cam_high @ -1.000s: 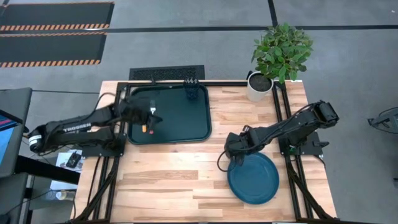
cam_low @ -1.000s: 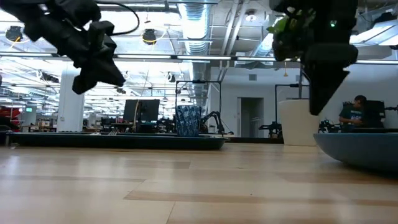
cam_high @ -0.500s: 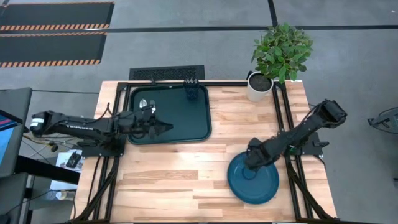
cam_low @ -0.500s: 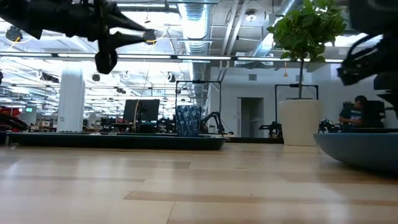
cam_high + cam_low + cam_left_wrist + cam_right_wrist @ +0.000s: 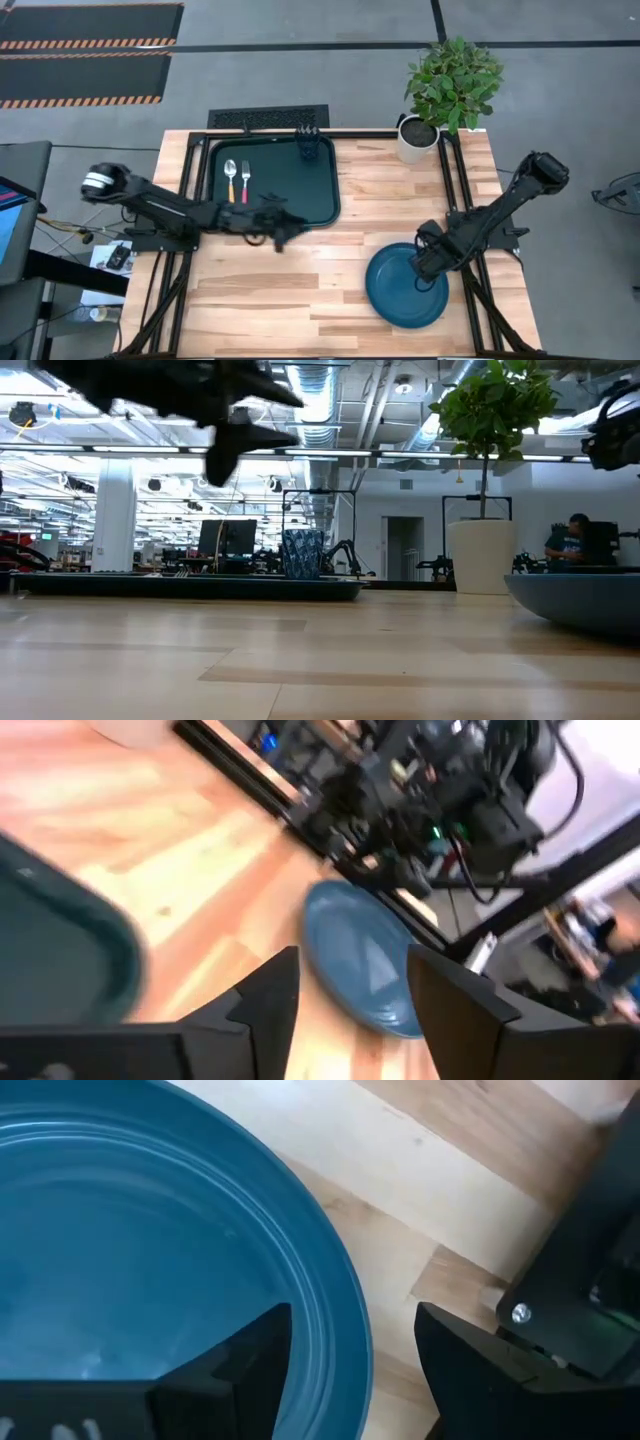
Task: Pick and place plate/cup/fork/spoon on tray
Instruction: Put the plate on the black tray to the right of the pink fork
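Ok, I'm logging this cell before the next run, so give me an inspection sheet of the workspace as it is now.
Surface: wooden table, bare in the middle.
Job's things: spoon, fork and cup lie on the tray; plate sits on the wood, off the tray.
Clutter: potted plant at the table's far right corner.
Grippers: left gripper open, empty, over the tray's near edge; right gripper open, straddling the plate's rim.
Cables: black cable beside the left arm's base.
Surroundings: seated person in the room behind.
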